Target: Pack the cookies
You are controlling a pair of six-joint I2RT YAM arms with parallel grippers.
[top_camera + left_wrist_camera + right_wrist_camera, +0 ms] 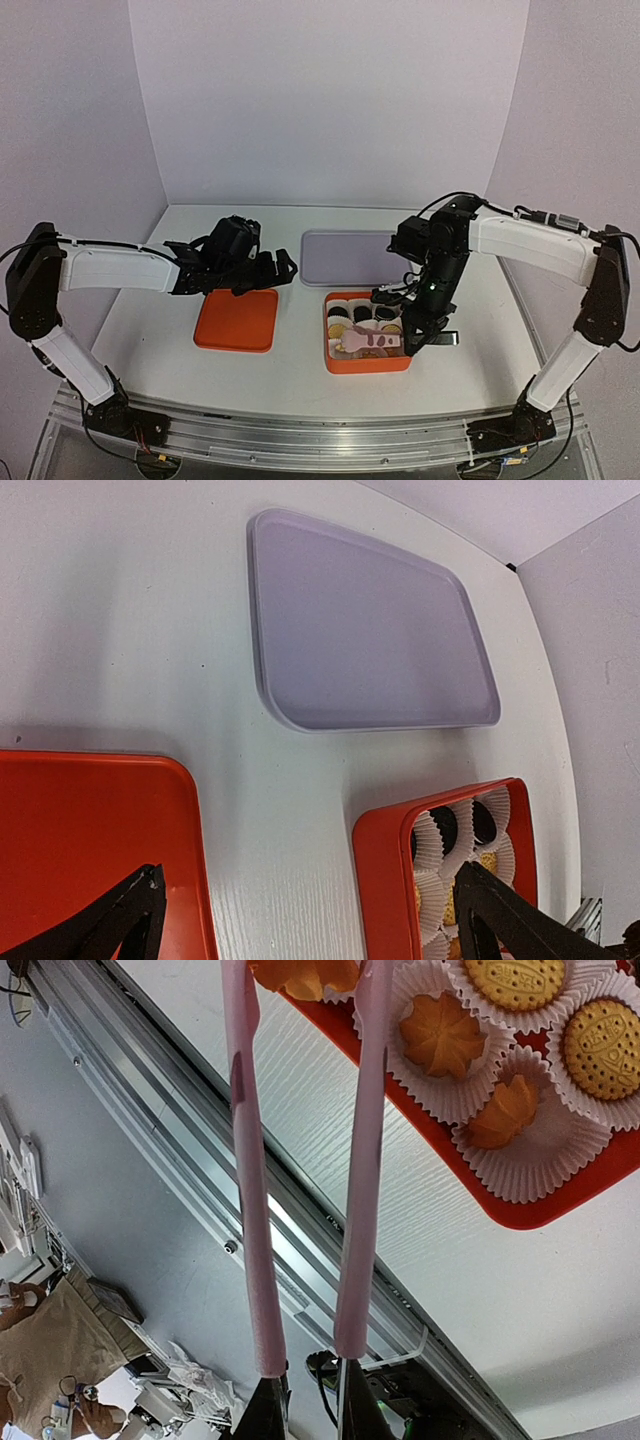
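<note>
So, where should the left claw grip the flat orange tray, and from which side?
Probably the raised rim of the orange tray, on the side facing the cookie box, from above, one finger inside, one outside. It lies flat on the table, so only the rim offers a hold.

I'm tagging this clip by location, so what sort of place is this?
Probably a robotics lab test cell: a white table boxed in by plain backdrop panels, an aluminium mounting rail along its near edge, and a cluttered workroom glimpsed past that edge.
</note>
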